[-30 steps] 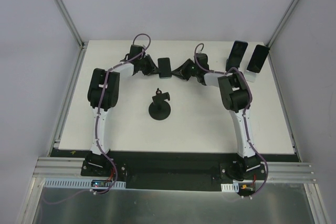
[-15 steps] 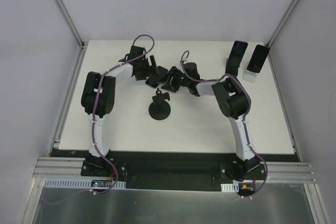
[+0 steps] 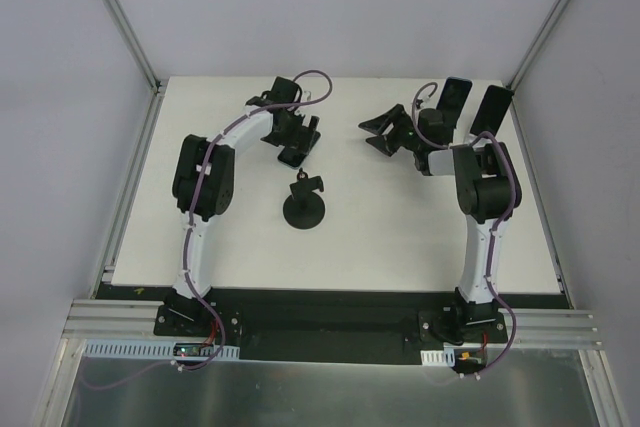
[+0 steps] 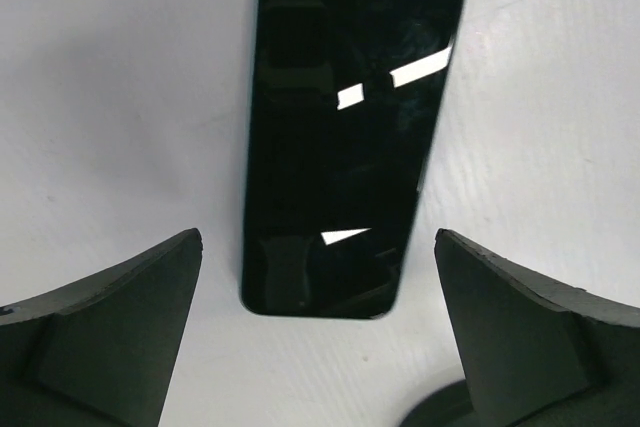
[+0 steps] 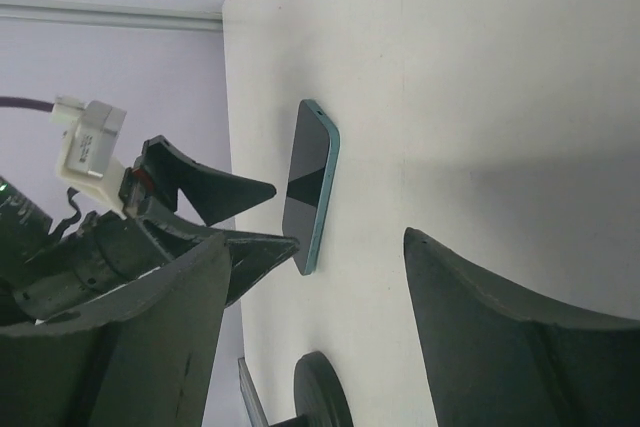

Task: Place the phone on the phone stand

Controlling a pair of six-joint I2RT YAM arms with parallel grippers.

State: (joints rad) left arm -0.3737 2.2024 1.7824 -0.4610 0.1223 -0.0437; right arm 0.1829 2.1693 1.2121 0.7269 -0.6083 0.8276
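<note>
The phone (image 4: 350, 137), black glass with a teal rim, lies flat on the white table (image 4: 120, 97). My left gripper (image 4: 318, 239) hangs open just above its near end and grips nothing. In the top view that gripper (image 3: 298, 137) covers most of the phone. In the right wrist view the phone (image 5: 310, 187) shows edge-on, apart from my open right gripper (image 5: 318, 242), which sits well to the right (image 3: 378, 132). The black phone stand (image 3: 303, 205), a round base with a short post, is in front of the phone and carries nothing.
Two other dark phones (image 3: 452, 102) (image 3: 490, 110) lean on stands at the back right corner, close behind the right arm's wrist. The stand's base (image 4: 450, 412) lies just by the left gripper's right finger. Grey walls enclose the table.
Both grippers were shut on the phone's sides and have opened, letting it go. The phone now lies on the table under the left gripper. The right arm has drawn back to the right.
</note>
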